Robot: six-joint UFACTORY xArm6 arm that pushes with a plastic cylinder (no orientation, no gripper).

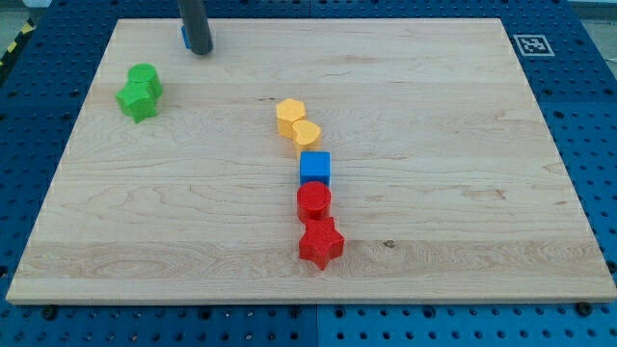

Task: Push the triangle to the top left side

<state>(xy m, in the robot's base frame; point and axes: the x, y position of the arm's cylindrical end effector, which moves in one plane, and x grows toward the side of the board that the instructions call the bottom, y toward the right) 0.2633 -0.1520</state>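
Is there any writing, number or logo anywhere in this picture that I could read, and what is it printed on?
No readable words, numbers or brand names anywhere.
The only sign: a black-and-white square marker on the blue pegboard table, just beyond the wooden board's corner in the view's top right. It is a coded pattern, not text.
The coloured blocks carry no lettering, nor does the blue pegboard table.
The dark rod at the view's top left, with my tip, shows no label.

A robotics lab — wooden board [405,87] on blue perforated bench [588,116], fiducial marker [533,44].
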